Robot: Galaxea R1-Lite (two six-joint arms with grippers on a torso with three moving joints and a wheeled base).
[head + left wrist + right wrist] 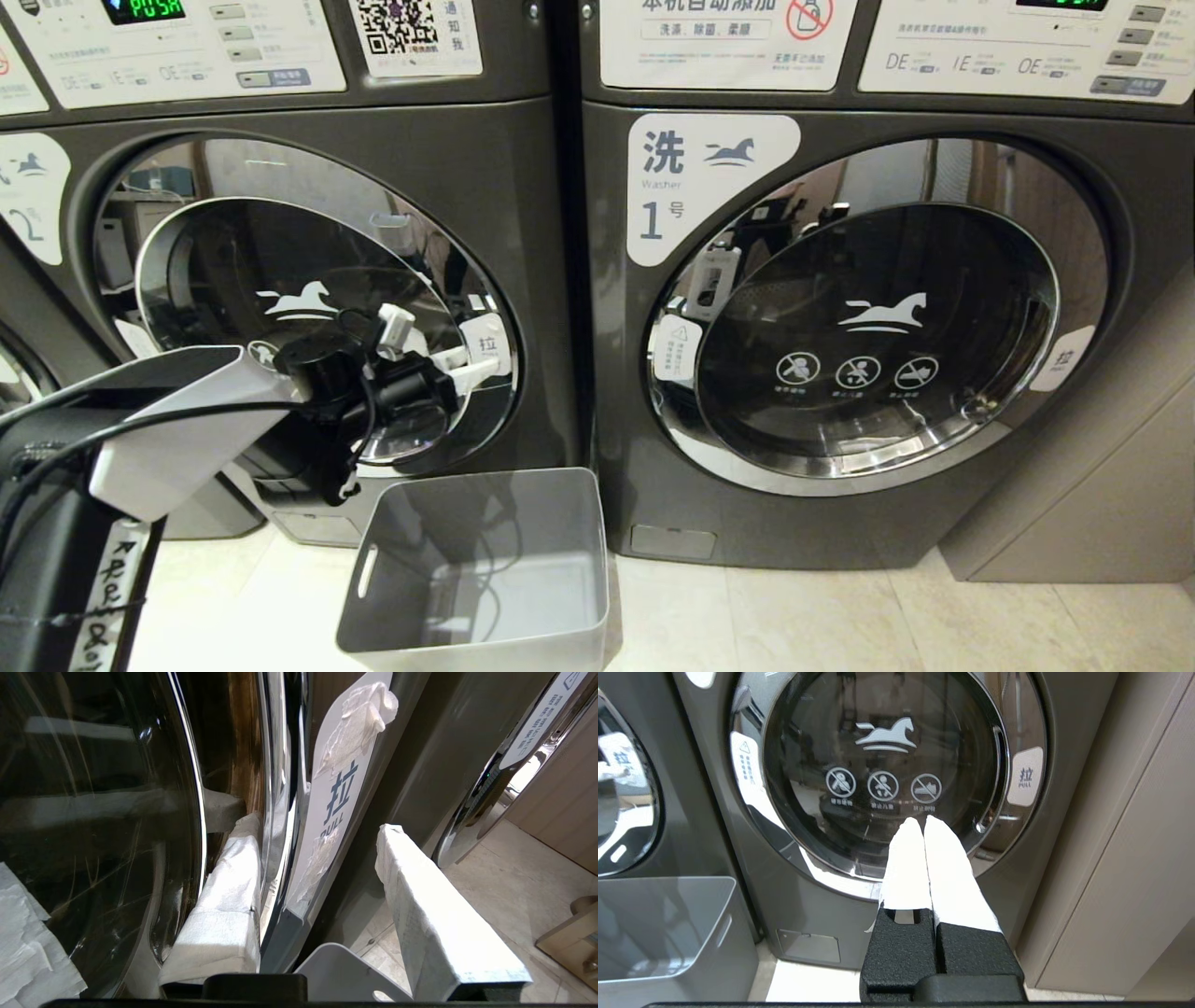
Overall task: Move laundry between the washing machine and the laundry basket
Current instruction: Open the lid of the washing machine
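At washing machine [523, 233] door edge: left tool [317, 868] apart, straddling pull tab [338, 798].

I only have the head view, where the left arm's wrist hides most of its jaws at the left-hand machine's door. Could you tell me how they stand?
Observer: The left gripper has its jaws open, straddling the white pull tab on the washing machine door, not yet closed on it.
Operator: Thank you. Is either finger touching anything?
Observer: One of its fingers appears to rest against the door's chrome rim; the other stands clear of the tab.
Operator: And the right arm, which I cannot see at all?
Observer: The right gripper is parked with its jaws shut and empty, facing the door of the machine marked 1.
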